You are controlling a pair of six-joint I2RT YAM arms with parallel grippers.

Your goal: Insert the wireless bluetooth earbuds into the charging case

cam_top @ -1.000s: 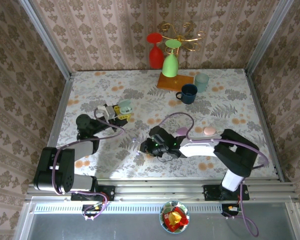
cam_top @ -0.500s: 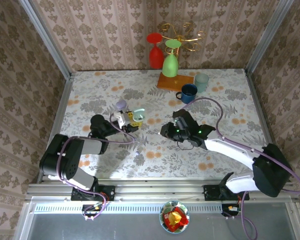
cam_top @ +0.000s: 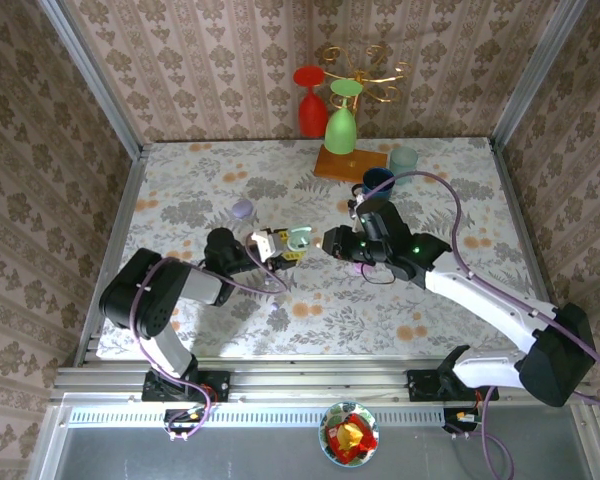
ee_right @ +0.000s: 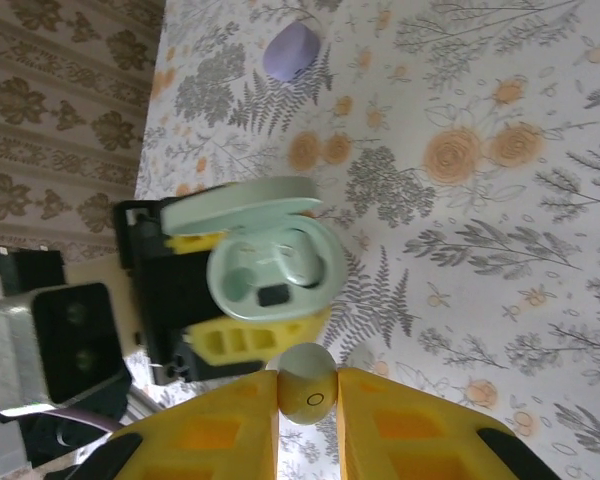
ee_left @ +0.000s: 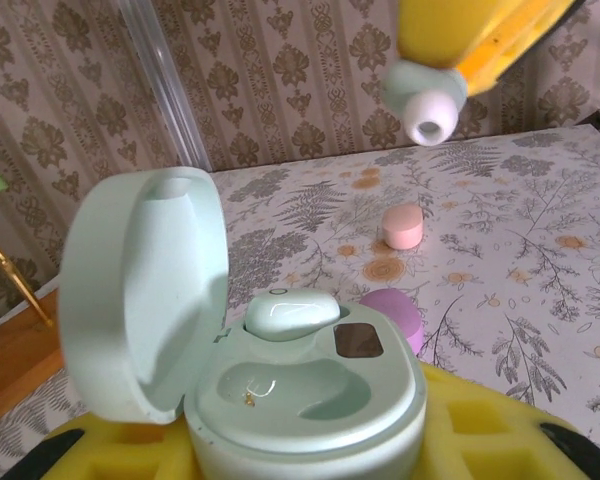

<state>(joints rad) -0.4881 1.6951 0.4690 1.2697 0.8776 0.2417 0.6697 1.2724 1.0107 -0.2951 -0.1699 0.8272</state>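
My left gripper (cam_top: 278, 247) is shut on the mint charging case (ee_left: 310, 400), its yellow pads (ee_left: 480, 425) clamping the base. The lid (ee_left: 145, 305) stands open to the back. One mint earbud (ee_left: 292, 312) sits in the far slot, and the near slot (ee_left: 300, 385) is bare. My right gripper (ee_right: 307, 385) is shut on a second mint earbud (ee_right: 307, 398), held above and just right of the case (ee_right: 275, 268). In the left wrist view that earbud (ee_left: 427, 100) hangs at the top right, apart from the case. The top view has both grippers nearly tip to tip at mid-table, the right gripper (cam_top: 332, 243) facing the case (cam_top: 298, 238).
A purple case (cam_top: 242, 209) lies behind the left gripper. A pink case (ee_left: 402, 226) and another purple one (ee_left: 392, 315) lie on the table beyond the mint case. A dark mug (cam_top: 377, 183), pale cup (cam_top: 404, 160), wooden board (cam_top: 348, 165) and two upturned glasses stand at the back.
My right arm swung from the near table up to mid-table, bringing its earbud next to the case. The left gripper carried the open case rightwards, uncovering the purple case behind it.
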